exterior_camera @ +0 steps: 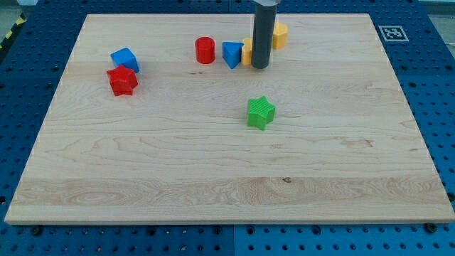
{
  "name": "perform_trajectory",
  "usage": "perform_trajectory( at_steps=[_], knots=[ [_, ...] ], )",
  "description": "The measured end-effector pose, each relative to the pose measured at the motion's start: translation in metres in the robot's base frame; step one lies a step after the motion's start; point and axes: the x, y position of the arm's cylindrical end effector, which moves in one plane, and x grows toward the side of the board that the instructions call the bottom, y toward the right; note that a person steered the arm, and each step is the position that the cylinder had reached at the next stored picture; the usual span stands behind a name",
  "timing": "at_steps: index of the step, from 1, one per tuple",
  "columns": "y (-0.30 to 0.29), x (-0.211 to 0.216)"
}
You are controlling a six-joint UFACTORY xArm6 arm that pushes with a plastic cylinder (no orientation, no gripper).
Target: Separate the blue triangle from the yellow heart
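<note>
The blue triangle (232, 54) lies near the view's top centre. A yellow block (247, 52), mostly hidden by my rod, touches its right side; its shape cannot be made out. My tip (260, 67) rests on the board just right of that yellow block, in front of it. A second yellow block (279, 35) sits up and to the right, behind the rod.
A red cylinder (205, 50) stands just left of the blue triangle. A blue cube (125, 60) and a red star (122, 80) touch at the view's upper left. A green star (261, 112) lies near the centre. The wooden board (213, 178) sits on a blue perforated table.
</note>
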Motion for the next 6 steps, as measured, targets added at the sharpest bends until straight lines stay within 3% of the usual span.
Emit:
perform_trajectory(
  at_steps=[2,5,6],
  knots=[
    [-0.022,-0.009],
    [-0.107,-0.009],
    [-0.103,-0.014]
  ],
)
